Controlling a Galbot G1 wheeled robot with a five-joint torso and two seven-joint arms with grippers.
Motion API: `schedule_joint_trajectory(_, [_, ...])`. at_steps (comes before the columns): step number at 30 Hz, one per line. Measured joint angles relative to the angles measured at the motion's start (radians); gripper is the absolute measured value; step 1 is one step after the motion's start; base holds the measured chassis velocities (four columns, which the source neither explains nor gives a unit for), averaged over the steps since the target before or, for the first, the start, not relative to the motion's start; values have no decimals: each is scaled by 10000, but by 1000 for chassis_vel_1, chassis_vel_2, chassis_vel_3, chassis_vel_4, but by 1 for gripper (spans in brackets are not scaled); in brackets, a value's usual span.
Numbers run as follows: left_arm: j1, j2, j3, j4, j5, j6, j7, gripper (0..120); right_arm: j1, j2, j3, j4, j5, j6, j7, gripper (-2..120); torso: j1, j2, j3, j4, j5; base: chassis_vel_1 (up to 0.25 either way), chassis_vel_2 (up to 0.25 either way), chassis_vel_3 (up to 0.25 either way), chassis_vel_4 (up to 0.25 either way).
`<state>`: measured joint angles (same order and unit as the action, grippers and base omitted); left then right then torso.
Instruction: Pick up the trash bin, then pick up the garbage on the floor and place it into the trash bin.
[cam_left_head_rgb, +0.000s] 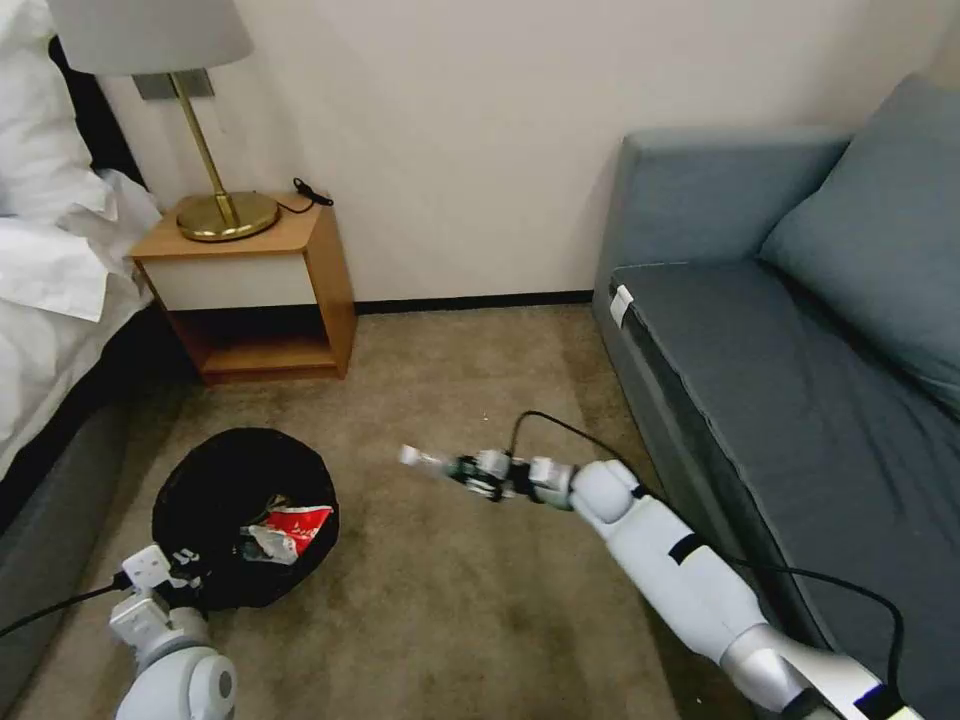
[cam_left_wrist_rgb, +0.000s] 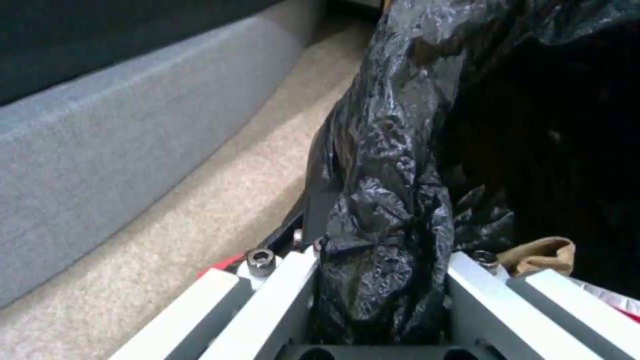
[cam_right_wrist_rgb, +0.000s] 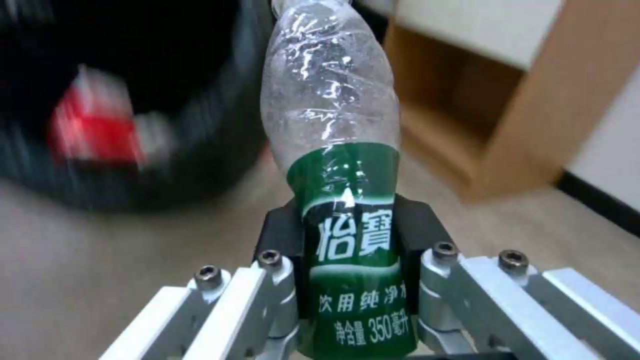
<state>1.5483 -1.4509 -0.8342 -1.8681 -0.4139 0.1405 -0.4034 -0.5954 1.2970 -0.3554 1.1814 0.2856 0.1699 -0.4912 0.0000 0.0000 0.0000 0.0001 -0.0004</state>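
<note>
- The trash bin (cam_left_head_rgb: 245, 520) is found at about 8 o'clock in the head view, on the carpet (cam_left_head_rgb: 450, 620) near the bed (cam_left_head_rgb: 50, 300).
- The bin's black bag (cam_left_wrist_rgb: 393, 200) at the rim is pinched by the left gripper (cam_left_head_rgb: 185, 570), so the bin is held at its 8 o'clock edge.
- A red-and-white packet (cam_left_head_rgb: 290, 525) and a tan paper scrap (cam_left_wrist_rgb: 540, 252) are seen lying inside the bin already.
- The clear green-labelled bottle (cam_right_wrist_rgb: 340, 200) is held tight by the right gripper (cam_left_head_rgb: 465, 470), near the middle of the head view, at about 3 o'clock from the bin and apart from it.
- The bottle is gripped low on its label, with its long crinkled end sticking out toward the bin.
- The bottle could be dropped on the carpet if it is let go before it is over the bin's mouth.
- The thin, crushed plastic could slip between the jaws, because it is soft and bendy.
- The bin could be tipped if its rim is bumped by the bottle's end, since only the bag is held.
</note>
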Motion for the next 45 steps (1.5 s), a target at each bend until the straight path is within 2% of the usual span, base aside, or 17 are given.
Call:
schedule_joint_trajectory(1, [1,-2,0,-5,6,0,3,1,76,55,-270,101,362,-30,266,23,0,0,0,0,1,0,0,0,0])
schedule_joint_trajectory(3, [3,-11,-1,-45,55,0,25,1,337,481,-1414,583,1874,-186,1550,23,0,0,0,0,1,0,0,0,0])
schedule_joint_trajectory(5, [6,-12,-1,-59,61,0,31,1,371,595,-1619,677,2142,-223,1774,23,0,-1,0,1,2,0,0,0,0])
schedule_joint_trajectory(6, [13,-14,-3,-101,66,0,46,1,427,901,-2017,870,2688,-347,2190,23,-1,0,0,2,2,0,0,0,0])
schedule_joint_trajectory(11, [59,-10,-47,-159,62,0,63,1,490,1650,-2601,950,3205,-412,2974,23,0,0,0,0,0,0,0,0,0])
schedule_joint_trajectory(12, [114,4,-81,-197,39,-3,74,1,486,2013,-2754,847,3234,-366,3352,23,0,0,0,1,2,0,0,0,0])
schedule_joint_trajectory(17, [202,30,-147,-222,-19,-47,85,1,369,2684,-2976,568,3138,-290,3754,23,0,0,0,1,2,0,0,0,0])
schedule_joint_trajectory(25, [232,16,-161,-236,-86,-82,89,1,135,3101,-3111,-165,2411,-26,3933,23,0,0,0,-1,3,0,0,0,0])
schedule_joint_trajectory(33, [209,-38,-134,-236,-106,-95,96,1,-101,3102,-3043,-1160,904,262,4392,23,0,-1,0,-3,3,0,0,0,0])
schedule_joint_trajectory(36, [203,-48,-128,-234,-110,-95,99,1,-157,3102,-3022,-1250,679,288,4415,24,0,0,0,-2,3,0,0,0,0])
schedule_joint_trajectory(39, [192,-68,-128,-175,-114,-118,101,1,-193,3104,-3026,-1270,539,299,4441,37,0,0,0,-1,4,0,0,0,0])
schedule_joint_trajectory(40, [192,-68,-128,-175,-114,-118,101,1,-193,3104,-3026,-1270,539,299,4441,37,0,0,0,-1,4,0,0,0,0])
schedule_joint_trajectory(44, [168,-93,-124,-130,-117,-153,108,1,-196,3107,-3005,-1289,462,347,4447,57,0,0,0,-2,4,0,0,0,0])
schedule_joint_trajectory(45, [168,-93,-124,-130,-117,-153,108,1,-196,3107,-3005,-1289,462,347,4447,57,0,0,0,-2,4,0,0,0,0])
